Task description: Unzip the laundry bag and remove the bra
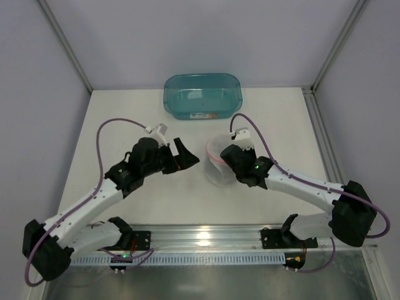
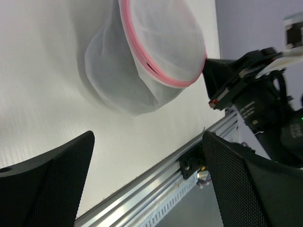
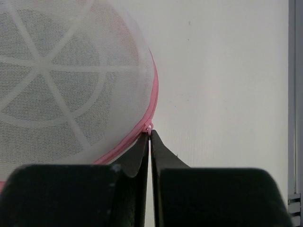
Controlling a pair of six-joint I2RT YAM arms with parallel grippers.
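Note:
The laundry bag (image 1: 217, 165) is a round white mesh pouch with a pink rim, standing on the table at centre. It fills the upper left of the right wrist view (image 3: 71, 80) and shows in the left wrist view (image 2: 142, 61). My right gripper (image 1: 230, 154) is at the bag's right rim, shut (image 3: 150, 133) on the small pink zip pull (image 3: 149, 127). My left gripper (image 1: 185, 160) is open and empty (image 2: 147, 137), a short way left of the bag and not touching it. No black bra shows in any view.
A teal translucent tub (image 1: 202, 95) stands at the back centre of the table. An aluminium rail (image 1: 206, 237) runs along the near edge, also in the left wrist view (image 2: 156, 189). Frame posts rise at the back corners.

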